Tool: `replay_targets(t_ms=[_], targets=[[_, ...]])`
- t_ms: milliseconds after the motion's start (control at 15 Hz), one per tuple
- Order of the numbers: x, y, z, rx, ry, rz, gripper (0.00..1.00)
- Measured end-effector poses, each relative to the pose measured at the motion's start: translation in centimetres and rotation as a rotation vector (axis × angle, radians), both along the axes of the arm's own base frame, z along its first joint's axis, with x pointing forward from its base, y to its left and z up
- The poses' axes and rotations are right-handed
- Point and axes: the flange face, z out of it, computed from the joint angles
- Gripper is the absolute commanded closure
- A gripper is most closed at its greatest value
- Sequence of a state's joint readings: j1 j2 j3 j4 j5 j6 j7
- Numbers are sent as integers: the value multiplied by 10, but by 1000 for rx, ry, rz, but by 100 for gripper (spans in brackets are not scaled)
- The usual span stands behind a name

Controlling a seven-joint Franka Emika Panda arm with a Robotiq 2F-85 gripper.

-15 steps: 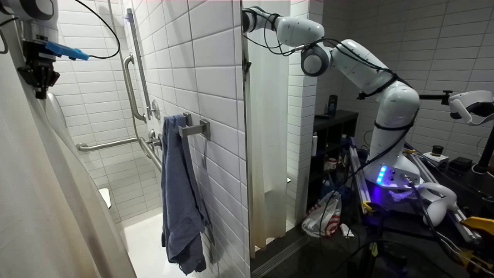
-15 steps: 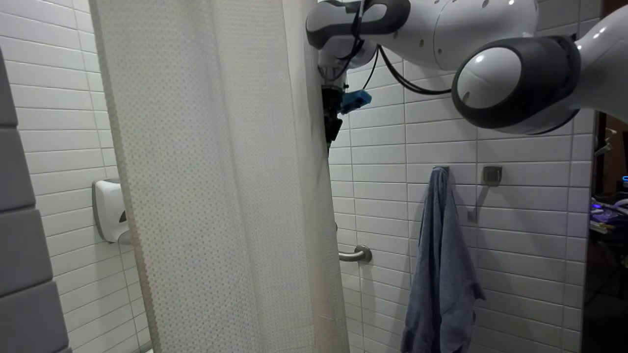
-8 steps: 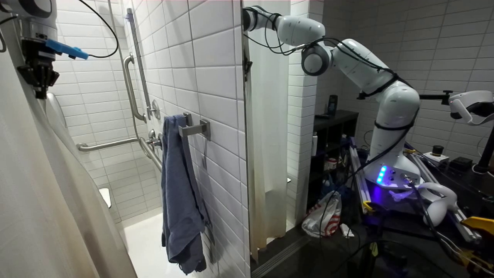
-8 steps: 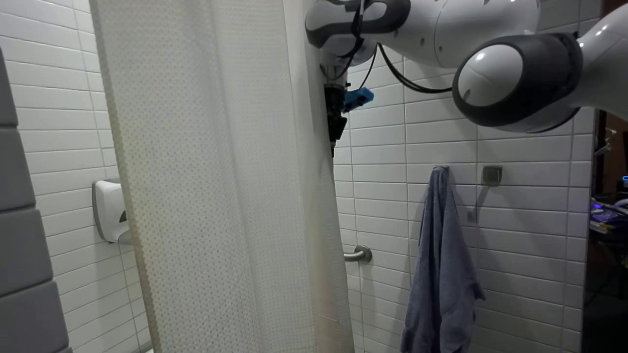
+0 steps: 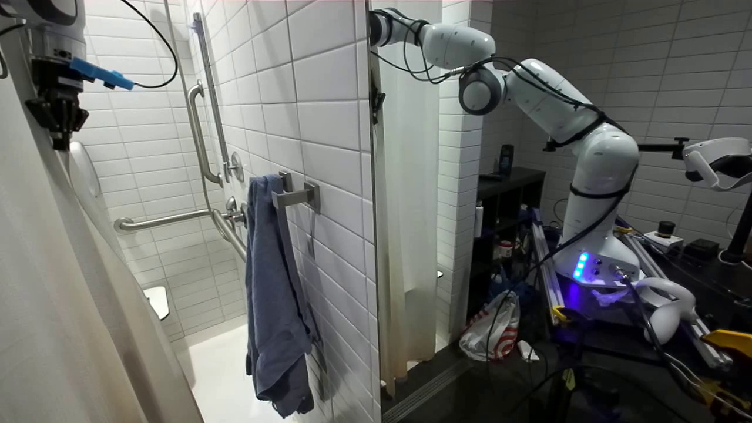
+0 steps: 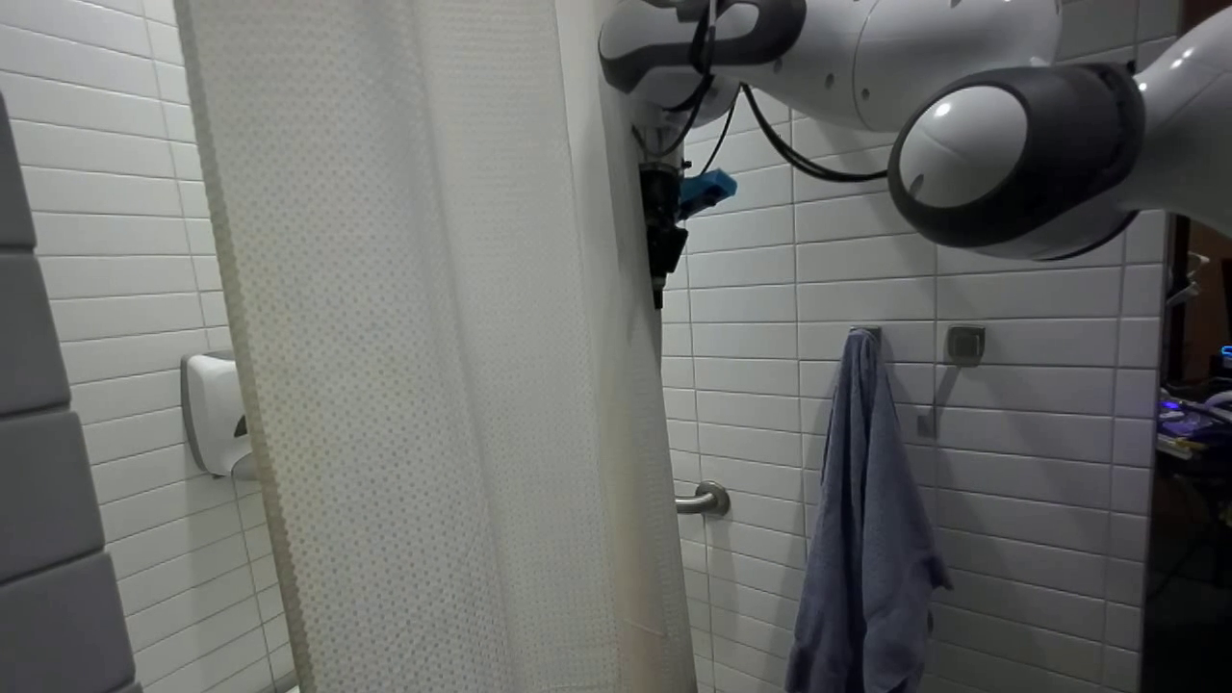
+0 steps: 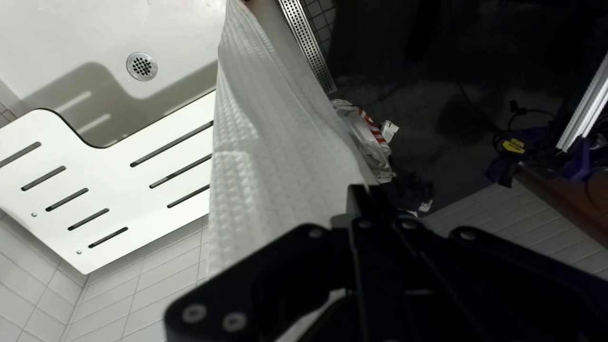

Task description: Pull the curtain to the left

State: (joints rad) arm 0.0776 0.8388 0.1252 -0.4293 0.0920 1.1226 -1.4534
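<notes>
The curtain [image 6: 414, 337] is off-white patterned fabric that hangs in long vertical folds. It fills the left side in an exterior view [image 5: 64, 294] and also hangs below the jaws in the wrist view [image 7: 285, 137]. My gripper [image 6: 658, 296] points down at the curtain's right border, its upper part visible beside the cloth. In an exterior view the black gripper [image 5: 61, 141] appears beside the curtain's top. Seen from the wrist, the gripper [image 7: 366, 190] is shut, and the fabric's edge runs in between its fingertips. How much cloth is pinched is hard to see.
A blue-grey towel [image 6: 866, 539] hangs on a hook on the tiled wall [image 6: 1020, 539]. Steel grab bars [image 5: 167, 220] line the shower. A white slotted seat [image 7: 118, 190] lies below, left of the curtain. A dispenser [image 6: 217, 414] and a plastic bag [image 7: 370, 142] also show.
Together with the gripper, the curtain's right border has shifted slightly to the right in an exterior view. Slightly more of the white seat shows past the cloth. The gripper has stayed shut.
</notes>
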Motion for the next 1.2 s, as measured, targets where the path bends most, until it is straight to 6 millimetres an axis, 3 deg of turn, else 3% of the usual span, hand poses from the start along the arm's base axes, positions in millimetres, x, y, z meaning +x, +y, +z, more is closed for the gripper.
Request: replay_targets(t_ms=[467, 933, 1200], targets=[[-3, 0, 0, -5, 14, 24, 99], [-18, 71, -7, -6, 43, 142, 99], [-27, 99, -10, -8, 55, 196, 99]])
